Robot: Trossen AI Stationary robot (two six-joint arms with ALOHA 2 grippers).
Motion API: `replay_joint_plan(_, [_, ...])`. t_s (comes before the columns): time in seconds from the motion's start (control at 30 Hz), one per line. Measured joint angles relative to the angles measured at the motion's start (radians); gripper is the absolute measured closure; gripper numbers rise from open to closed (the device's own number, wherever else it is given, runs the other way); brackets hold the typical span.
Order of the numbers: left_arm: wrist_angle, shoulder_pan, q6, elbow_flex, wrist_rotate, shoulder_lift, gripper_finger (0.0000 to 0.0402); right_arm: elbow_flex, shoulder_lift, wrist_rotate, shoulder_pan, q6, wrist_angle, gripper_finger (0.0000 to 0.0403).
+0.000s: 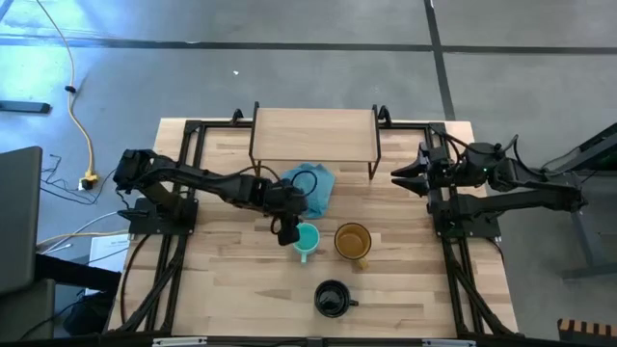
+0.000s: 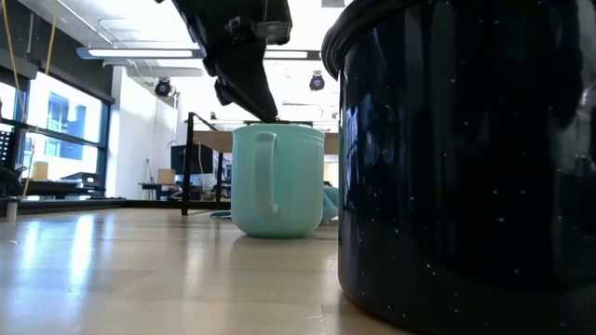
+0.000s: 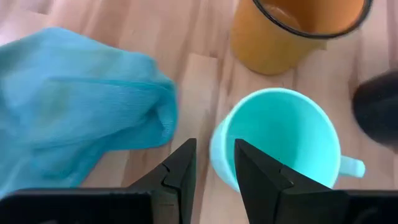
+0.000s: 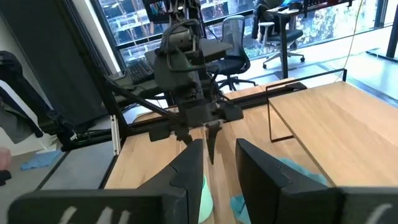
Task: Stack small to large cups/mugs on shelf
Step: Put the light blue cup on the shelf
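Note:
The small teal mug point(image 1: 306, 240) stands upright on the tabletop with its handle point(image 2: 265, 173) toward the near edge. My left gripper point(image 3: 214, 163) is open just above it, fingers pointing down. One finger stands outside the rim on the cloth side and the other over the mug's hollow. The amber mug point(image 1: 353, 241) stands right of the teal mug, and the black mug point(image 1: 333, 299) stands nearer the near edge. The light-wood shelf point(image 1: 313, 134) stands at the far edge. My right gripper point(image 1: 397, 177) is open and waits at the table's right side. My left gripper straddles the teal mug's rim point(image 3: 219, 140) on the side toward the cloth, coming from above with the fingers pointing down. Whether either finger touches the wall, I cannot tell. The mug stands on its base on the table.
A blue-teal cloth point(image 1: 313, 185) lies crumpled between the shelf and the teal mug, close to my left gripper. Black frame rails point(image 1: 178, 193) run along both table sides. The black mug point(image 2: 466, 158) fills the low view's right half.

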Motion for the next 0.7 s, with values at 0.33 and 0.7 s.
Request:
replay_joint_plan(0.33, [0.044,-0.003,0.013,-0.001,0.064,0.077,0.0305,0.0,0.017,0.0,0.0,-0.005,0.001,0.0318])
replay_joint_plan(0.7, [0.082,-0.003,0.014,-0.001,0.037,0.09,0.0305,0.0,0.031,0.0,0.0,-0.018,-0.002,0.0318])
